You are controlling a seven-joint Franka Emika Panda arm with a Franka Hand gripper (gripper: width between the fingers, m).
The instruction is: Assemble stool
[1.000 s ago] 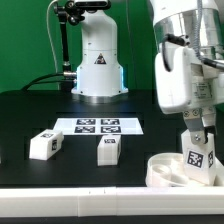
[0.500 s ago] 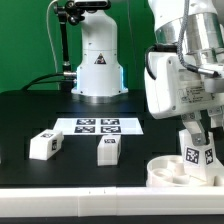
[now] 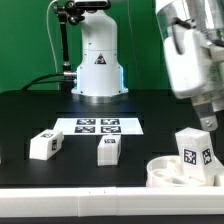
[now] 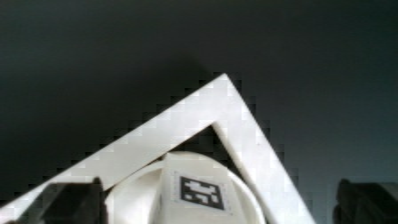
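Observation:
The round white seat (image 3: 168, 173) lies at the front of the exterior view's right. One tagged white leg (image 3: 196, 152) stands upright on it. My gripper (image 3: 207, 122) hangs just above and behind that leg's top. In the wrist view the leg (image 4: 201, 190) sits between my dark fingers (image 4: 68, 203), with a gap on each side, so the gripper (image 4: 214, 208) is open. The seat's rounded rim (image 4: 139, 180) shows around the leg. Two more tagged legs (image 3: 44, 144) (image 3: 108, 149) lie loose on the black table.
The marker board (image 3: 100, 125) lies at the table's middle, behind the loose legs. The robot's base (image 3: 97, 65) stands behind it. In the wrist view a long white bar (image 4: 214, 105) bent into a corner lies just beyond the seat.
My hand has risen off the leg. The leg stays upright on the seat. The two loose legs have not moved.

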